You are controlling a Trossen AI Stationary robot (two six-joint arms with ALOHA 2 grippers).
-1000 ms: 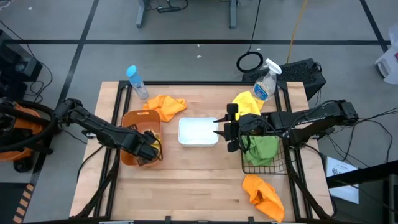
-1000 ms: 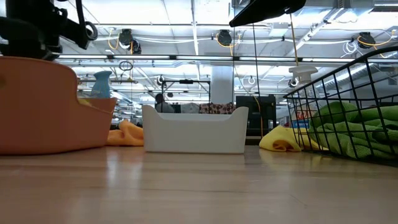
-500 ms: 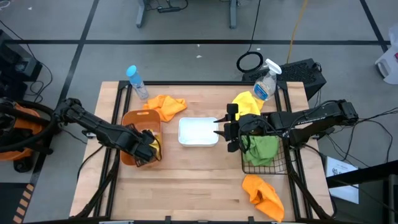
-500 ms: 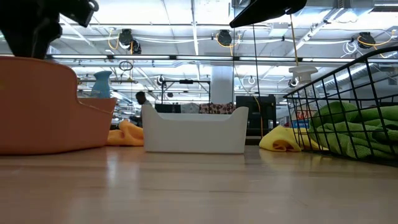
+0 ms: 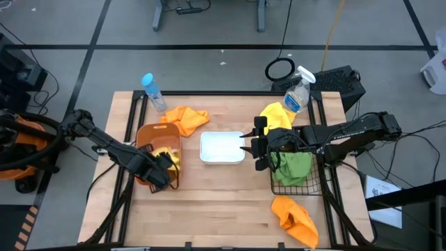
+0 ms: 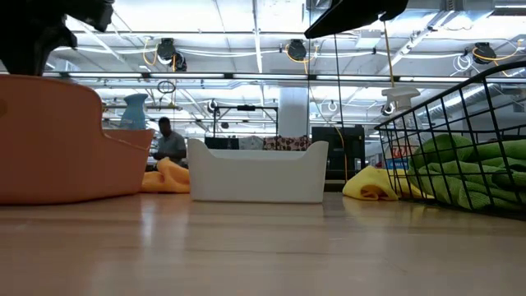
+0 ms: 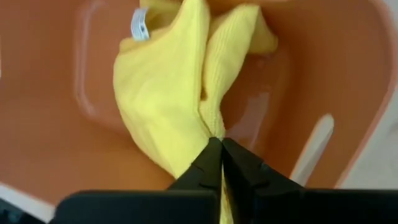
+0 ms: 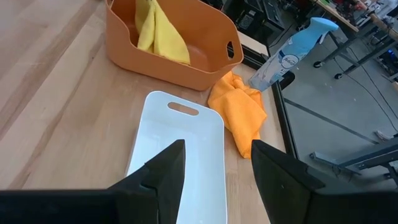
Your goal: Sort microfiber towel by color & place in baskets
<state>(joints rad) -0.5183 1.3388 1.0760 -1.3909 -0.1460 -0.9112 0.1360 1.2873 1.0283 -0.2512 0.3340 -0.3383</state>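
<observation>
My left gripper is over the near end of the orange-brown tub, shut on a yellow towel that reaches down into the tub. My right gripper hangs open between the white tub and the black mesh basket, touching nothing. Green towels lie in the basket. A second yellow towel lies on the table at the basket's far side. One orange towel lies beyond the orange-brown tub, another near the table's near right corner. My left gripper pinches a bunched fold of the yellow towel between its two shut fingertips, coming from above. The cloth spreads out below the fingers, with its far part and white label lying on the tub's floor.
A clear spray bottle stands at the far right and a blue bottle at the far left. Bare wood lies along the near edge, between the tubs and the near orange towel. A person shows in the room behind.
My left gripper has drawn back a little toward the table's near left and risen slightly, now shut on the yellow towel, so more of the cloth shows in the tub. My right arm has kept still. The person in the background has walked left.
</observation>
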